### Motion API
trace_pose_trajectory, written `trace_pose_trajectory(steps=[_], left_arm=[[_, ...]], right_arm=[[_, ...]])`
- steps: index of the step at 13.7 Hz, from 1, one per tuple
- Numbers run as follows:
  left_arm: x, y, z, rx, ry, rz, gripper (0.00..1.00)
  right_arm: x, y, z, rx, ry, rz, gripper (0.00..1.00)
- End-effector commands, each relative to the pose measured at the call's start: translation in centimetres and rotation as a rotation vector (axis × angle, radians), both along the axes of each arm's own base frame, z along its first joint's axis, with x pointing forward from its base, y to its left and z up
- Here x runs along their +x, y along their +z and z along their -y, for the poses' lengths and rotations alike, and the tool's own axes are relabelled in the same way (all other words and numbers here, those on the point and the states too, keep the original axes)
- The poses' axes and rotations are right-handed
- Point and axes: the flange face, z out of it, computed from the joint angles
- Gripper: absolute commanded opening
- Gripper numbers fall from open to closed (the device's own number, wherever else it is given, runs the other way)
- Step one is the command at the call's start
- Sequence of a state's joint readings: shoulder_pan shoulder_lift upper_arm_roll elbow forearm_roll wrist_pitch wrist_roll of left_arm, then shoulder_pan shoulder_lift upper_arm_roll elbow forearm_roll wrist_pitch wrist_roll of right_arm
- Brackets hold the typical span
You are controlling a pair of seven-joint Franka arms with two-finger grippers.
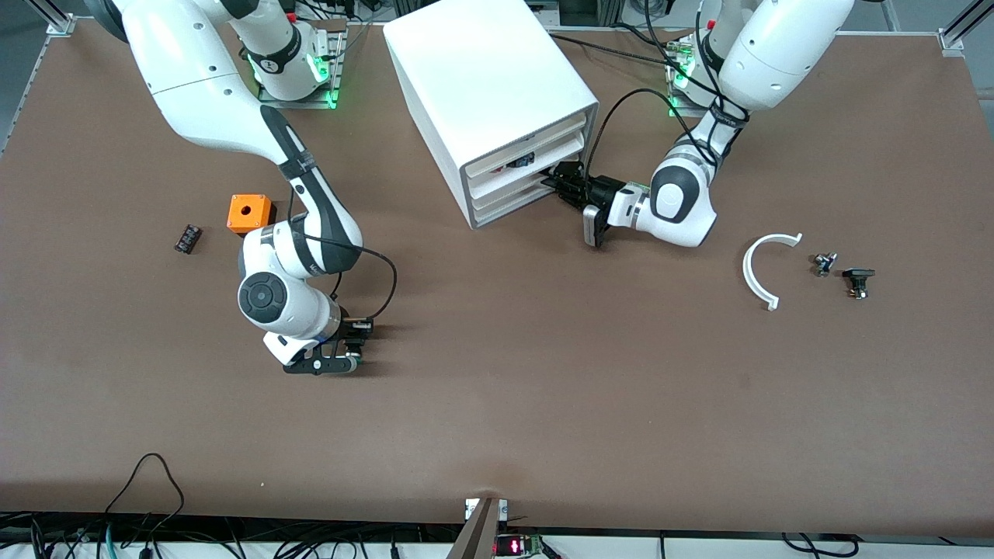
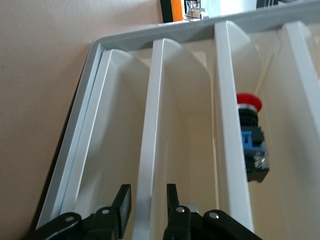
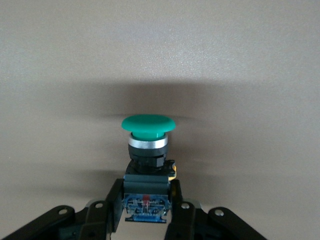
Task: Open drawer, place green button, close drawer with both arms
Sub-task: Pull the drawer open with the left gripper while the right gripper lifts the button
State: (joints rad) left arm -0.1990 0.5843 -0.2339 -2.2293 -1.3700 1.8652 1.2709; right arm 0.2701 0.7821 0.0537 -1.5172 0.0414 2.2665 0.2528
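Brown table: left gripper (image 1: 561,185) at centre frame, jaws straddling the drawer (image 1: 509,203) front lip, not clamped. Right gripper (image 1: 359,341) lower left, clenched on the button (image 3: 148,150). Risk: lip slips free on pull, so the drawer stays shut.

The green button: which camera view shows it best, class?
The right wrist view: the button fills the middle, green cap and black body plain between the right claw's fingers. The front view hides it almost wholly under that claw. The left wrist view shows none of it.
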Motion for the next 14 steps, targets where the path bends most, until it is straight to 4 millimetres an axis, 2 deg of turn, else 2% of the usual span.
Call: trace_pose_trajectory(steps=[1, 2, 4, 6, 8, 11, 14], left_arm=[[-0.7, -0.8, 0.4, -0.054, 0.017, 0.022, 0.03], [-0.6, -0.8, 0.4, -0.054, 0.019, 0.024, 0.00], [-0.2, -0.5, 0.2, -0.059, 0.028, 0.021, 0.00], [1.0, 0.0, -1.0, -0.080, 0.053, 0.007, 0.00], [3.6, 0.7, -2.7, -0.075, 0.085, 0.020, 0.00], [7.6, 2.2, -4.2, -0.016, 0.077, 0.012, 0.00], [12.1, 4.0, -7.3, 0.070, 0.066, 0.022, 0.00]], right_arm=[[0.5, 0.0, -0.1, 0.006, 0.005, -0.009, 0.00], [0.5, 0.1, -0.1, 0.007, -0.003, -0.014, 0.00], [1.1, 1.4, -0.3, 0.008, -0.022, -0.030, 0.00], [1.6, 3.1, -1.0, 0.002, -0.119, -0.045, 0.00], [1.8, 4.4, -2.2, -0.003, -0.250, -0.049, 0.00], [1.6, 6.4, -4.4, -0.017, -0.428, -0.067, 0.00], [0.7, 9.3, -8.7, -0.032, -0.564, -0.075, 0.00]])
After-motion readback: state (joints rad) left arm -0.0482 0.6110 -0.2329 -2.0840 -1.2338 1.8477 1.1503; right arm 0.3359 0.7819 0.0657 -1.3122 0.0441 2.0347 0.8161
